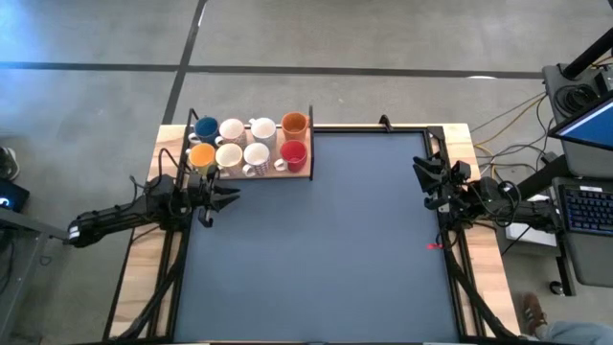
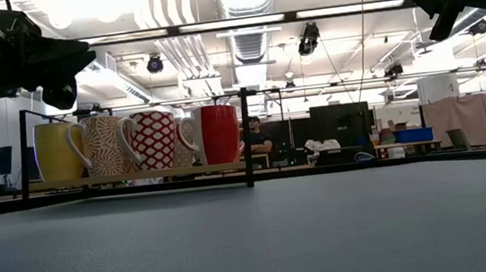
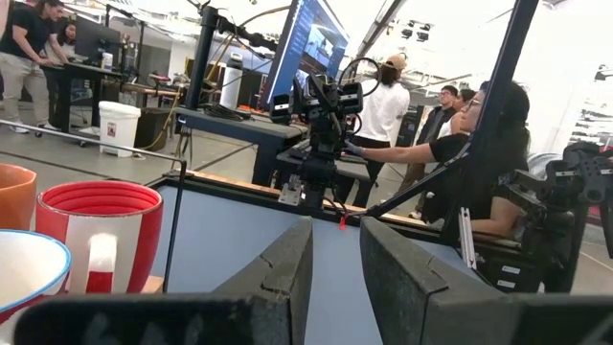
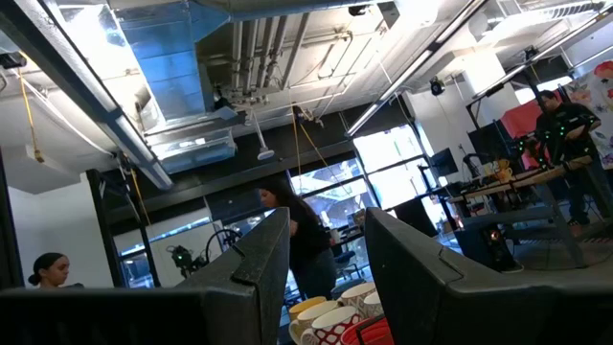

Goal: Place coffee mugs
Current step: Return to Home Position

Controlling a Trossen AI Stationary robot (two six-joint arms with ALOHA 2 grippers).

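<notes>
Eight coffee mugs (image 1: 257,153) are sitting in two rows on the shelf (image 1: 308,165) at the bench's (image 1: 316,249) far-left corner; left end effector (image 1: 218,197) and right end effector (image 1: 424,178) are hovering at opposite edges, parted, empty. They are likely handling as rigid, glazed, breakable; gripping the rim wall seems safest

Right tool (image 4: 326,216), fingers apart, frames clustered mugs (image 4: 326,314); a person (image 4: 305,240) stands beyond, under ceiling ducts (image 4: 172,77).

A grey floor (image 1: 383,38) is being crossed by dark seams (image 1: 287,69). Overhead, white ducts (image 2: 245,4) are being lit by strip lights (image 2: 213,24). Desks (image 3: 239,123) are being occupied by people (image 3: 388,96).
</notes>
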